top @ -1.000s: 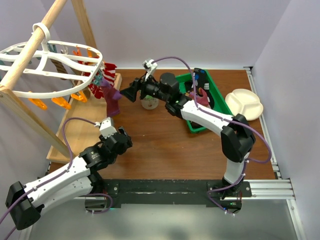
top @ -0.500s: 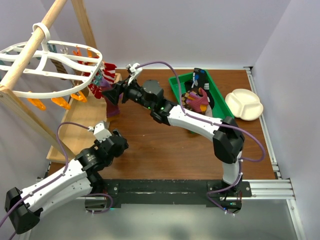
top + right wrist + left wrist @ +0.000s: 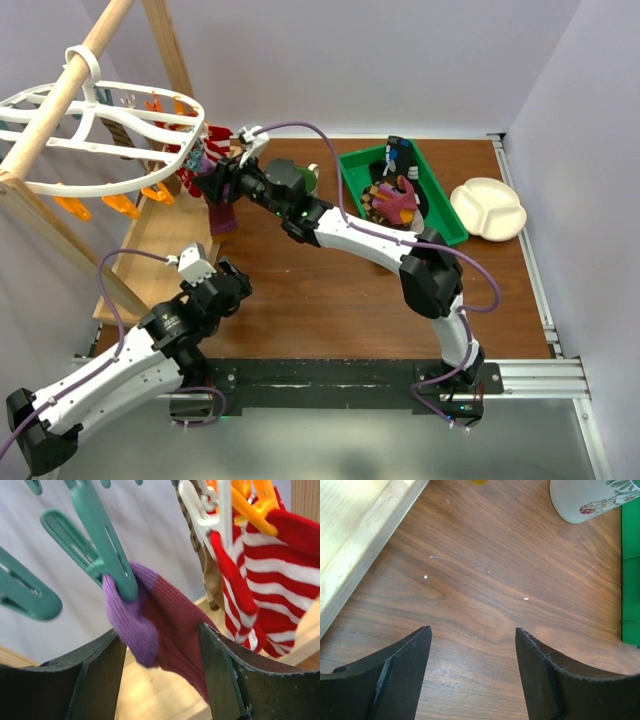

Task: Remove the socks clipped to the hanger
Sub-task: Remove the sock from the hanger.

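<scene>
The white oval hanger [image 3: 100,140] hangs from a wooden pole at the top left. A purple and maroon sock [image 3: 155,625] hangs from a teal clip [image 3: 107,560]; it also shows in the top view [image 3: 224,200]. A red-and-white striped sock [image 3: 270,590] hangs from an orange clip to its right. My right gripper [image 3: 162,645] is open, with the purple and maroon sock between its fingers; in the top view it [image 3: 205,180] is at the hanger's near edge. My left gripper [image 3: 472,635] is open and empty over bare table, low at the left in the top view [image 3: 235,280].
A green tray [image 3: 440,215] at the right holds several loose socks. A cream divided plate [image 3: 488,208] lies beyond it. A white mug [image 3: 592,497] stands behind my right arm. A pale wooden base board [image 3: 165,250] lies under the hanger frame.
My right arm has reached left from the mug area to the hanger, and its open jaws now surround the purple and maroon sock. My left arm has shifted slightly to the left.
</scene>
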`<state>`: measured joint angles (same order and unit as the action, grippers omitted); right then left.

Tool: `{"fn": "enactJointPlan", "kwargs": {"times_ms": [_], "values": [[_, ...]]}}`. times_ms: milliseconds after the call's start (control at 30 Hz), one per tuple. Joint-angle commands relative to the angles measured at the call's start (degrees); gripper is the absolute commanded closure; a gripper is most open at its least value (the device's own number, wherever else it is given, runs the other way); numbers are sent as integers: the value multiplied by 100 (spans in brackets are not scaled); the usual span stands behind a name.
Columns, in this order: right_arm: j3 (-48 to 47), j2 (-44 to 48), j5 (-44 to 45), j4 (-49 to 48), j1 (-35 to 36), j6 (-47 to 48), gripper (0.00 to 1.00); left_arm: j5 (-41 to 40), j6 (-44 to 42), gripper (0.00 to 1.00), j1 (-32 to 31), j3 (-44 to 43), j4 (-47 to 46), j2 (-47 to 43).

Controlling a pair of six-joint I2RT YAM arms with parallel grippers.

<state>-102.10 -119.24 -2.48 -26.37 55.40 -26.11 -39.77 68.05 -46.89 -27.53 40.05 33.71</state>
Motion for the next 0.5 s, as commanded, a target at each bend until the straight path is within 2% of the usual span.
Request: {"fn": "enactJointPlan", "kwargs": {"times_ms": [0, 133, 233, 267, 367, 467], "values": [[-634, -90, 37, 0, 41, 70, 35, -339, -186, 25, 31, -200, -120, -207], [-951, -205, -94, 263, 41, 386, 35, -339, -520, 23, 31, -253, -374, -383], [-1127, -187, -139, 553, 24, 571, 52, -330, -810, 23, 31, -340, -542, -445], [-1180, -152, -173, 615, -11, 615, 64, -295, -976, 23, 31, -367, -595, -462], [-1233, -47, -533, 835, -90, 738, 81, -260, -1285, 23, 31, -464, -779, -489], [-1172, 172, -893, 1011, -152, 958, 90, -225, -1618, 23, 23, -595, -946, -524]]}}
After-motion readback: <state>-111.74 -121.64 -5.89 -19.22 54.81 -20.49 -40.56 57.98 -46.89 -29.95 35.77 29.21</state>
